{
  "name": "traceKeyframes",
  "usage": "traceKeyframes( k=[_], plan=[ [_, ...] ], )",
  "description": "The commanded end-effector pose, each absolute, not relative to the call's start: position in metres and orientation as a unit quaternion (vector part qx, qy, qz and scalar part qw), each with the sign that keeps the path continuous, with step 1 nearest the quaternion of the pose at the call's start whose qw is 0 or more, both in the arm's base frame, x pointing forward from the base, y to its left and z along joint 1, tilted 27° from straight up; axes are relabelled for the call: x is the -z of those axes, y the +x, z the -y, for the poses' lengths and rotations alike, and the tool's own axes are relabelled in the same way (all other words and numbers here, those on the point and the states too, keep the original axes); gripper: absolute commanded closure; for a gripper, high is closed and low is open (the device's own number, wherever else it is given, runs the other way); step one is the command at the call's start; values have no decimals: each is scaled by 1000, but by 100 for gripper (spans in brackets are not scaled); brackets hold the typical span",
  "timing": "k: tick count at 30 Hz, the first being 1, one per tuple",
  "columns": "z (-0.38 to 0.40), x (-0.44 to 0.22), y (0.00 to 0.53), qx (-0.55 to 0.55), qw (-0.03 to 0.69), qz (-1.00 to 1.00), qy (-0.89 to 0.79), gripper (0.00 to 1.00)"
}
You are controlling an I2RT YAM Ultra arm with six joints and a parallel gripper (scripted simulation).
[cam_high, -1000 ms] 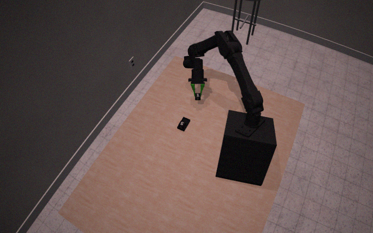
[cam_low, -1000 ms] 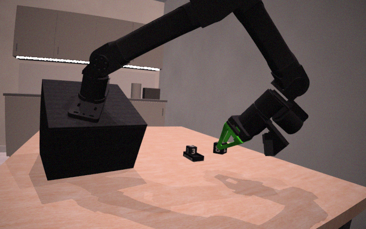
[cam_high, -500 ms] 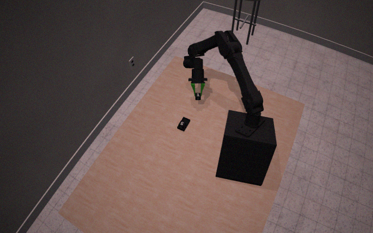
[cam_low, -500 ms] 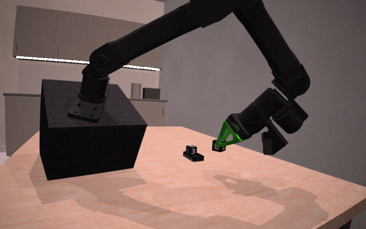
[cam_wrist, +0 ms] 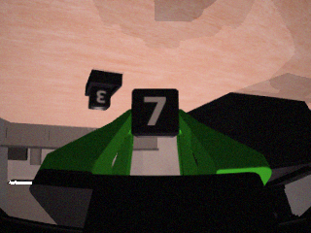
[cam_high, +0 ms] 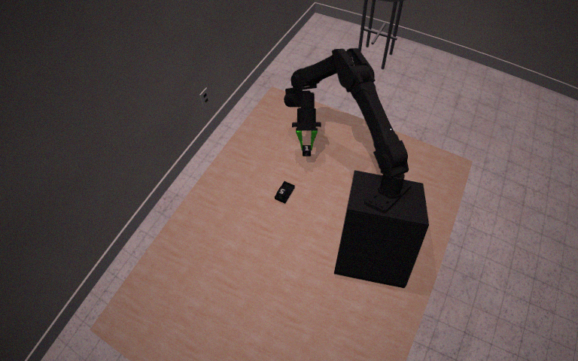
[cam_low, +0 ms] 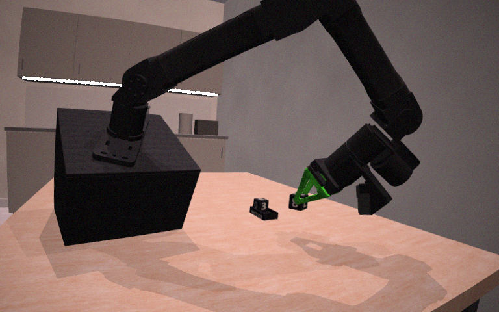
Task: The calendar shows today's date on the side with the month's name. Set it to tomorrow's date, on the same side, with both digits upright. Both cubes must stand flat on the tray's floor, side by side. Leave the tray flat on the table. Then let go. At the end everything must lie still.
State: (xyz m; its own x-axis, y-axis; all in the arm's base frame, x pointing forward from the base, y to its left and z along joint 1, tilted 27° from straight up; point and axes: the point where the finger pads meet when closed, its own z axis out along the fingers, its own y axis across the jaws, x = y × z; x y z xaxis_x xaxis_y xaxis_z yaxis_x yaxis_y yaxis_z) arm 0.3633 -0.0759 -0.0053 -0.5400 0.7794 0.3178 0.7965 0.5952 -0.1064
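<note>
I see the gripper [cam_wrist: 155,131] clamped on one cube [cam_wrist: 155,112], held above the table [cam_low: 228,264] well apart from the tray [cam_low: 265,214]. On the held cube, my wrist view shows a 7, the top view a 1, the exterior view what looks like an 8. The other cube [cam_low: 260,204] stands in the tray: 3 from the exterior, 5 from above. I cannot find the month's name in any view. The fingers' bases hide behind the wrist body.

Grey walls [cam_low: 294,91]; tiled floor [cam_high: 511,170]; wall cabinets [cam_low: 91,43], lit counter [cam_low: 200,136].
</note>
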Motion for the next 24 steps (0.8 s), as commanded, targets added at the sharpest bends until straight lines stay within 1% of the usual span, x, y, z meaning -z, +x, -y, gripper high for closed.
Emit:
traceKeyframes(
  k=[1,24],
  plan=[
    [75,4,366,28,163,879,-447,74],
    [90,35,373,27,164,879,-447,74]
  ],
)
